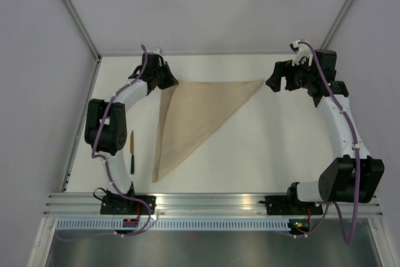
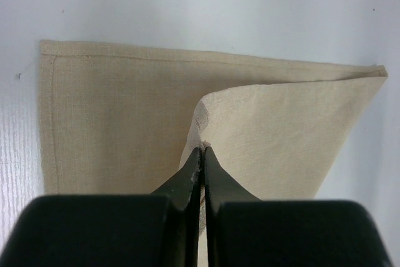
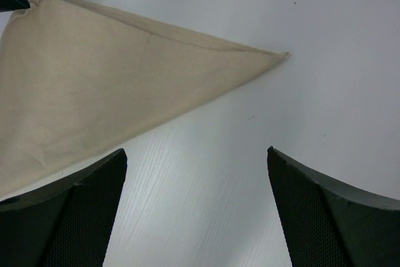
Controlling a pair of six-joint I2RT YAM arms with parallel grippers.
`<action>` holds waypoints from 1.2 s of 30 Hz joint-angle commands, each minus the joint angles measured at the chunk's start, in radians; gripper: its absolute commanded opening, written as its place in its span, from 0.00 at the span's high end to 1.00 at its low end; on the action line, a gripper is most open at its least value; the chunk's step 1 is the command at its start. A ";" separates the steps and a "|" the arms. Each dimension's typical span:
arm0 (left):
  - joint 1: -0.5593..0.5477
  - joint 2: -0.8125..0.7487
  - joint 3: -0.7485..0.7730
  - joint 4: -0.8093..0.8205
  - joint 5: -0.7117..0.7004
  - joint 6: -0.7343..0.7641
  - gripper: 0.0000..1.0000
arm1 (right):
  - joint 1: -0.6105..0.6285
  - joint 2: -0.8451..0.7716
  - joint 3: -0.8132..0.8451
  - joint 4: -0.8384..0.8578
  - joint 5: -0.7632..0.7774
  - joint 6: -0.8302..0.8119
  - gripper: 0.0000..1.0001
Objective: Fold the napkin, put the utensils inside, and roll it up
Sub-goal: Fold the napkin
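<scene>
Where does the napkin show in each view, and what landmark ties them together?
Top external: napkin, a folded triangle, centre, between the arms.
Left wrist: fills the middle, one layer pinched by the left gripper.
Right wrist: upper left, ahead of the open right gripper.
Shared landmark: the napkin corner in the left gripper's pinch.

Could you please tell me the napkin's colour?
The napkin is plain beige, clearest in the left wrist view.
</scene>
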 commanded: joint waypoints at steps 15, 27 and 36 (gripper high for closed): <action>0.036 0.041 0.106 -0.026 0.040 0.011 0.98 | -0.001 0.004 0.012 -0.004 -0.012 -0.006 0.02; 0.051 0.053 0.106 -0.026 0.043 0.018 0.98 | 0.001 0.014 0.010 -0.004 -0.011 -0.009 0.02; 0.065 0.070 0.123 -0.027 0.052 0.015 0.98 | 0.001 0.017 0.010 -0.005 -0.011 -0.009 0.02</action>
